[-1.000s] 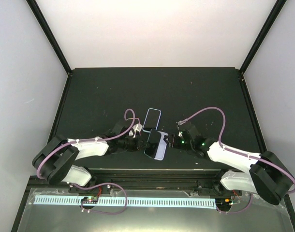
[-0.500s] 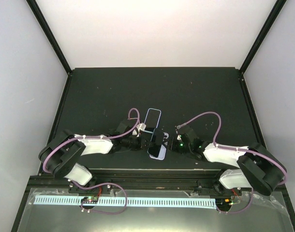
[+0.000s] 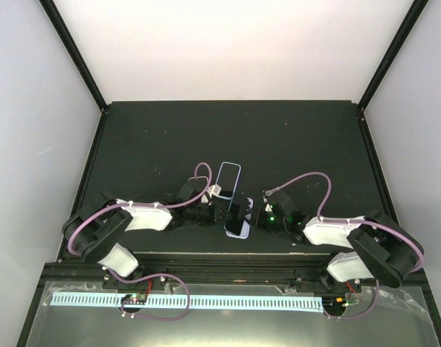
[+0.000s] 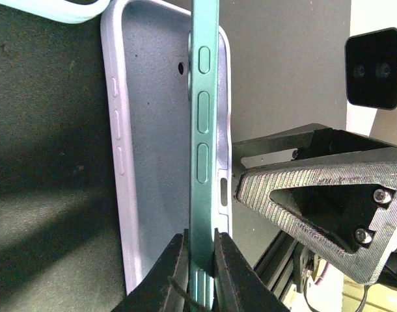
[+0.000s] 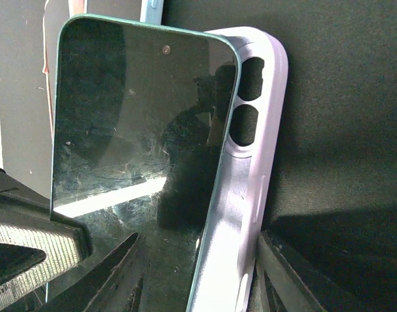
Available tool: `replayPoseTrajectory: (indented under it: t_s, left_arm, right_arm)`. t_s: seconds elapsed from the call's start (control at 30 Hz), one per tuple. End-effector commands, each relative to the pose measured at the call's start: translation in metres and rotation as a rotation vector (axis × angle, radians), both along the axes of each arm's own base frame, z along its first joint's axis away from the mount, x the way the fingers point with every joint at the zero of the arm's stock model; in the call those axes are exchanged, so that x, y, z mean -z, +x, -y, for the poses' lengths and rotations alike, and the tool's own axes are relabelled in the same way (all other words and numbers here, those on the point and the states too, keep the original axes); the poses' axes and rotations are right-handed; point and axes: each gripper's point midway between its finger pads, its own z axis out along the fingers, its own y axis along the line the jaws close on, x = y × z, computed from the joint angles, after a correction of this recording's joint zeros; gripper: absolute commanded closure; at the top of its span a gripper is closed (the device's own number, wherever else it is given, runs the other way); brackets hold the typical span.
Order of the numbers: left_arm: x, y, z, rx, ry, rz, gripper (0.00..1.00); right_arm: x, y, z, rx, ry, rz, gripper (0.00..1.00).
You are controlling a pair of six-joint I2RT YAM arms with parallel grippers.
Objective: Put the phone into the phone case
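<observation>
While the left claw (image 4: 202,239) pinches the teal phone (image 4: 202,149) on edge over the open lavender phone case (image 4: 153,136) on the tabletop (image 4: 49,143), the right claw (image 5: 198,250) straddles both, fingers apart, contact impossible to call.

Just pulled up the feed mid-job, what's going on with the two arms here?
The left end effector is clamped on one long side of the teal phone, holding it edge-on over the open inside of the lavender phone case. The right end effector straddles phone and case from the opposite side. Whether it actually grips them is unclear. The phone is not yet seated flat in the case.
</observation>
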Motion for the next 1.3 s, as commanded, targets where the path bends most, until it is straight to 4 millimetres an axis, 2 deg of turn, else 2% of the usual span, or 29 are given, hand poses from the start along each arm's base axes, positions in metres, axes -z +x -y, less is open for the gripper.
replayPoseTrajectory:
  t_s: [0.0,0.23,0.73,1.0,1.27]
  left_arm:
    - [-0.013,0.013,0.014,-0.024,-0.032,0.033,0.89]
    - [-0.008,0.012,0.012,-0.027,-0.002,0.031,0.85]
    - [-0.013,0.015,-0.001,-0.035,0.107,0.098,0.69]
    - [-0.012,0.013,-0.006,-0.028,0.136,0.112,0.69]
    - [-0.007,0.009,-0.004,-0.007,0.148,0.11,0.76]
  right_arm:
    - [-0.002,0.0,-0.001,0.011,0.036,0.004,0.54]
    - [-0.004,0.0,0.0,0.015,0.04,0.013,0.55]
    - [-0.002,-0.001,0.004,0.025,0.028,0.015,0.57]
    - [-0.004,-0.001,0.004,0.027,0.035,0.014,0.59]
    - [-0.002,-0.003,0.003,0.027,0.043,0.0,0.6]
